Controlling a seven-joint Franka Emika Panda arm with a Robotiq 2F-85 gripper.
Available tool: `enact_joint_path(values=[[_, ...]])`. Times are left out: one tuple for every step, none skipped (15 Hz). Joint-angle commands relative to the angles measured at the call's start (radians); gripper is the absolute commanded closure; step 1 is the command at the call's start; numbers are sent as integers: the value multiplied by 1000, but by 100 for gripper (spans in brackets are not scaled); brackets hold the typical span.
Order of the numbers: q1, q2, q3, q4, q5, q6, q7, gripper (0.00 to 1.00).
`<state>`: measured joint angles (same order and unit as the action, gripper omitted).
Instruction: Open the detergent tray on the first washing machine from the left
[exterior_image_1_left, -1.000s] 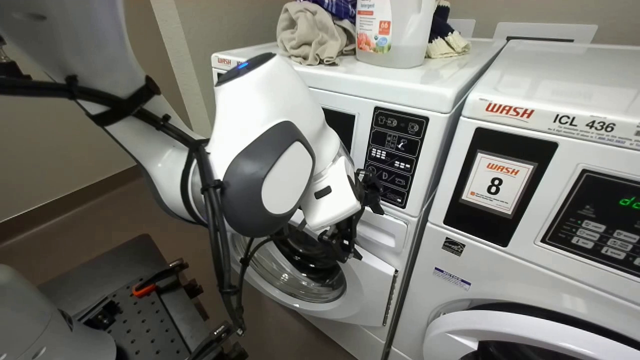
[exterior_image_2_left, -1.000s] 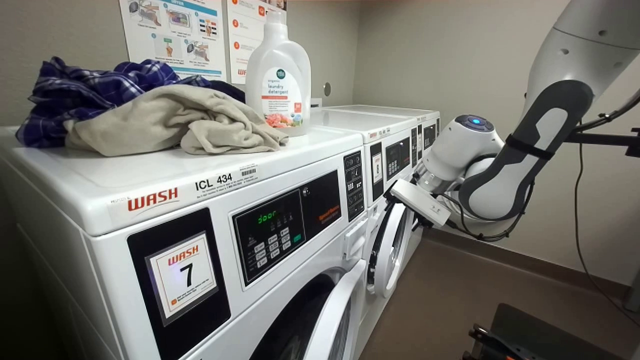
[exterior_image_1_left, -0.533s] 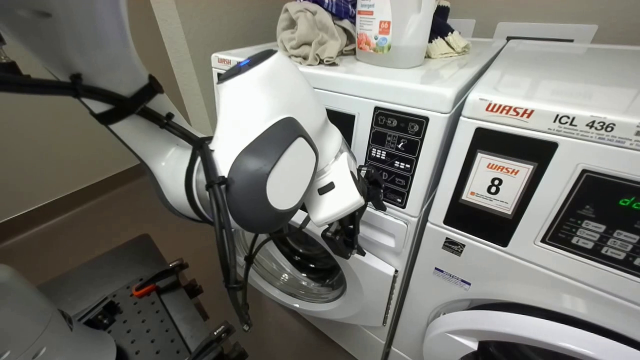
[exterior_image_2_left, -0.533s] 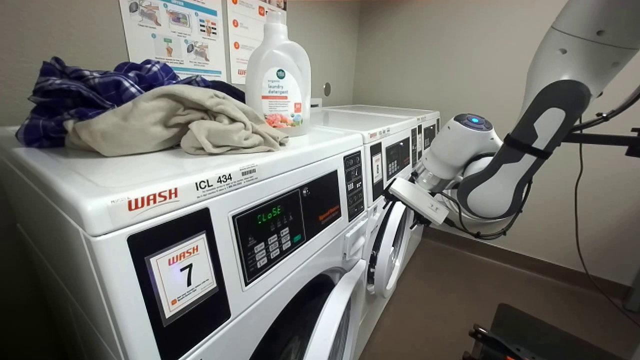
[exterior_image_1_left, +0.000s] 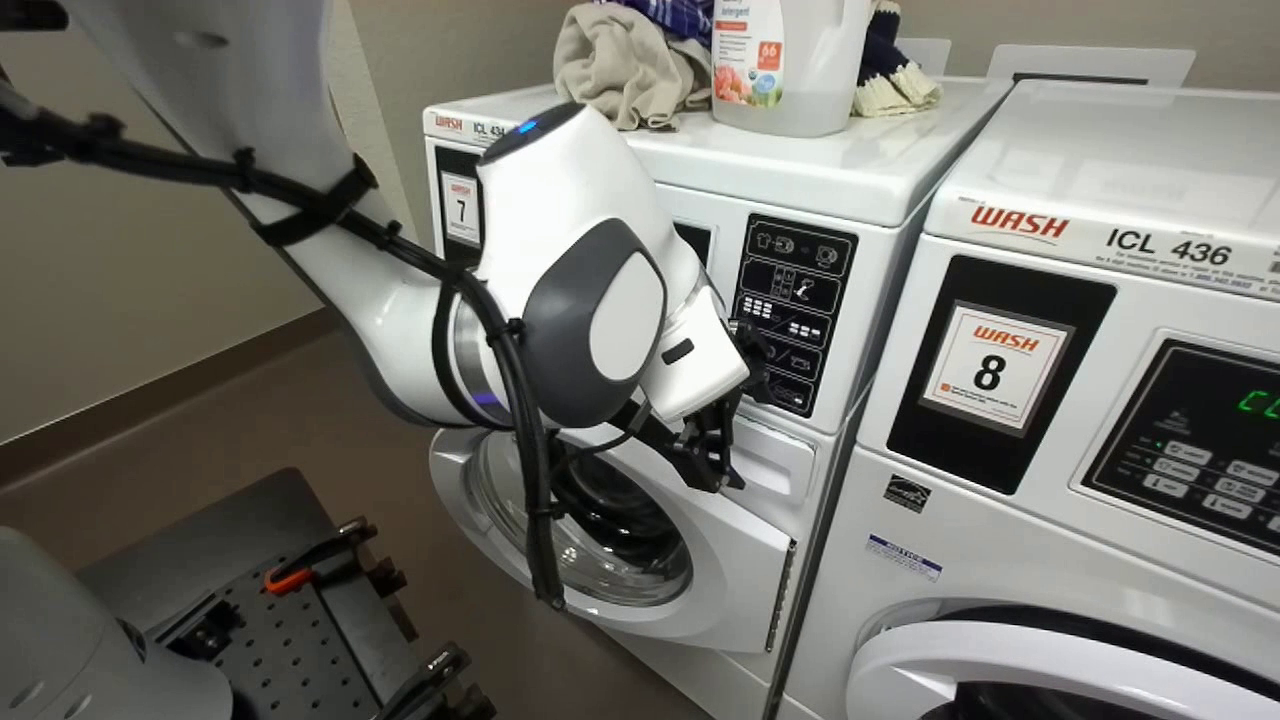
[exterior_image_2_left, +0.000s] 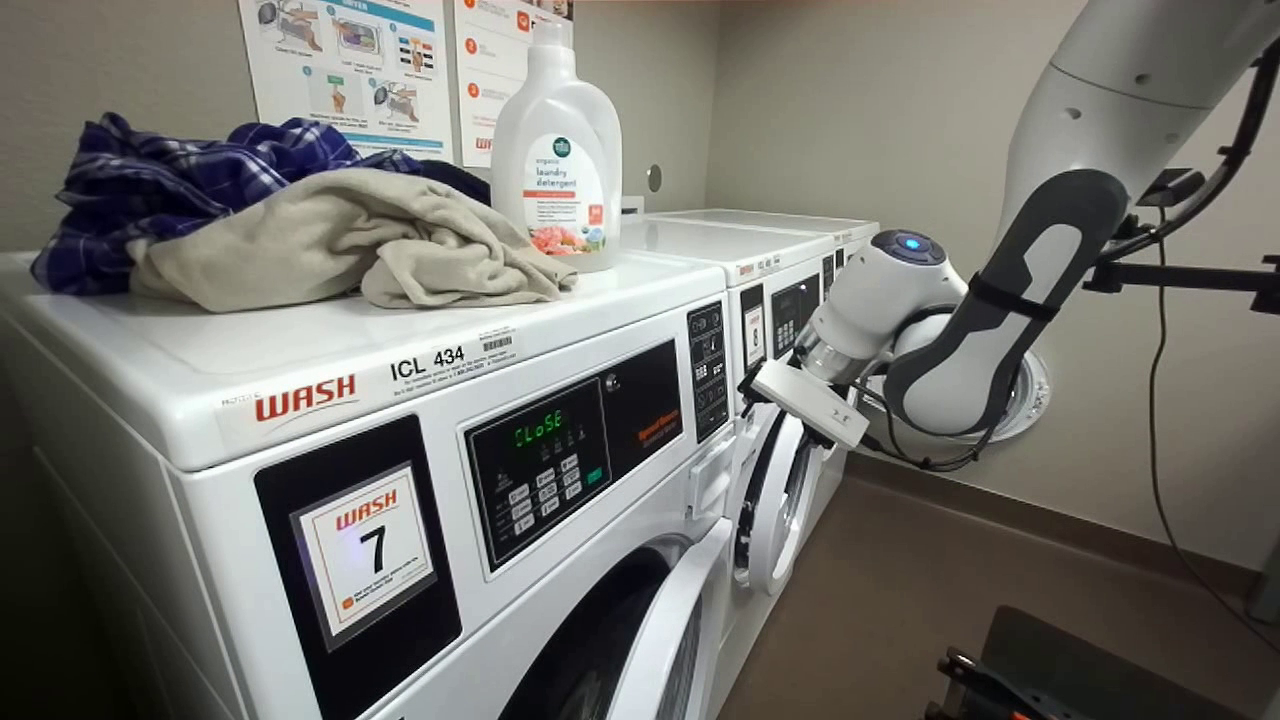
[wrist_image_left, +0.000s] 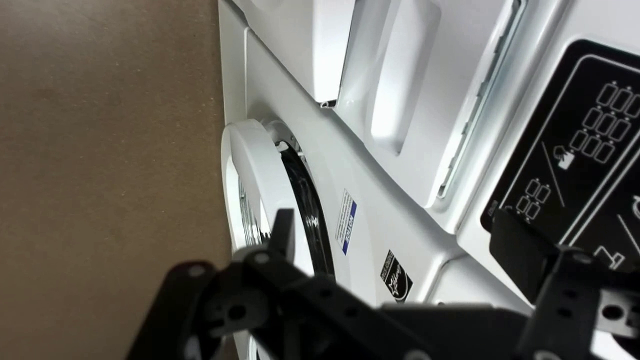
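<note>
The first washing machine (exterior_image_1_left: 880, 170) is white and marked 7; it also shows in an exterior view (exterior_image_2_left: 450, 370). Its detergent tray (exterior_image_1_left: 785, 468) is a white drawer front with a recessed grip, below the black button panel. The tray looks closed, and shows in an exterior view (exterior_image_2_left: 710, 482) and at the top of the wrist view (wrist_image_left: 450, 80). My gripper (exterior_image_1_left: 752, 438) is open and empty. In an exterior view it overlaps the tray's left end. In the wrist view my spread fingers (wrist_image_left: 400, 232) are below the tray, apart from it, one before the button panel (wrist_image_left: 575, 165).
The first machine's round door (exterior_image_1_left: 720, 580) stands open below the tray. The second machine (exterior_image_1_left: 1060, 200), marked 8, stands alongside with its door (exterior_image_1_left: 960, 655) open. A detergent bottle (exterior_image_2_left: 560, 160) and clothes (exterior_image_2_left: 340, 235) lie on top of the first machine.
The arm and gripper have moved right and slightly up in an exterior view, toward the tray, and left in an exterior view. The first machine's display changed from door to CLoSE.
</note>
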<state>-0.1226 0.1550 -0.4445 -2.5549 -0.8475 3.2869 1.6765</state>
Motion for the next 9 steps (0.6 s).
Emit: enact_joint_path(values=[[168, 98, -147, 56, -9, 40, 45, 0], [223, 121, -194, 62, -4, 47, 53, 0], [281, 145, -241, 61, 4, 57, 66, 0], [339, 172, -289, 60, 16, 77, 75, 0], [390, 193, -327, 53, 31, 95, 84, 0], [444, 223, -368, 46, 54, 123, 86, 0], [495, 250, -404, 38, 80, 146, 88, 0], [540, 282, -433, 31, 116, 175, 85, 0], [579, 314, -454, 23, 155, 202, 84, 0]])
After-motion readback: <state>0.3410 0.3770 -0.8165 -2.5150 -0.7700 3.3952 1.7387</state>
